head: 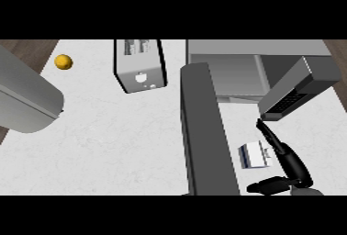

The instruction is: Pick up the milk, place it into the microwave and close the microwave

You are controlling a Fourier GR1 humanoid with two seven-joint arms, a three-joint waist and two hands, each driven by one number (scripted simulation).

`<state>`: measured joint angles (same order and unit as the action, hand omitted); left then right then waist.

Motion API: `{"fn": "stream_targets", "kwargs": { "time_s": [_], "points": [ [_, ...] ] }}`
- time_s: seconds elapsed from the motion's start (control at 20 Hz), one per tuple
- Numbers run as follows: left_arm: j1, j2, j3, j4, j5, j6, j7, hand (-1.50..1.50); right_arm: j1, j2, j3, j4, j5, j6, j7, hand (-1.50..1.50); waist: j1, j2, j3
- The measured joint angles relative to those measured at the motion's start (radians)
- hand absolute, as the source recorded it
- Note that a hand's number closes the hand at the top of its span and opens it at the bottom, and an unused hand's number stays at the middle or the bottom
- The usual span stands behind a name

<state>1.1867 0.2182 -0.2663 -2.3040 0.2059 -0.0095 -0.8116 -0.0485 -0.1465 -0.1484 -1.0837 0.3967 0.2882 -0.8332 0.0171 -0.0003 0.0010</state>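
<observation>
The milk point(254, 155), a small white carton, stands on the white counter just right of the microwave's open door point(207, 133). That door is a long dark grey slab reaching toward the view's lower edge. The microwave point(227, 75) sits at the back right, its cavity showing and its keypad panel point(291, 98) to the right. My right hand point(293, 164) lies against the carton's right side, open. Its fingers point(267, 131) run straight past the carton and its thumb point(267, 186) sits below it. My left hand is out of view; only a grey forearm point(24, 98) shows at the left.
A silver toaster point(140, 66) stands at the back centre, left of the microwave. A small yellow-orange fruit point(63, 61) lies at the back left. Dark wood floor shows beyond the counter's left edge point(13, 133).
</observation>
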Motion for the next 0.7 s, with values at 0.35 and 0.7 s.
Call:
{"fn": "stream_targets", "kwargs": {
  "time_s": [0.35, 0.7],
  "points": [
    [0.004, -0.003, 0.009, 0.026, 0.013, -0.021, -0.027, -1.5, -0.061, -0.003, 0.001, 0.187, 0.049, -0.107, -0.1, -1.5, 0.0, -0.001, -0.002],
    [0.022, 0.004, 0.022, 0.02, 0.026, -0.037, -0.039, -1.5, -0.158, -0.025, -0.017, 0.371, 0.113, -0.246, -0.185, 1.5, 0.005, 0.0, -0.002]
  ]
}}
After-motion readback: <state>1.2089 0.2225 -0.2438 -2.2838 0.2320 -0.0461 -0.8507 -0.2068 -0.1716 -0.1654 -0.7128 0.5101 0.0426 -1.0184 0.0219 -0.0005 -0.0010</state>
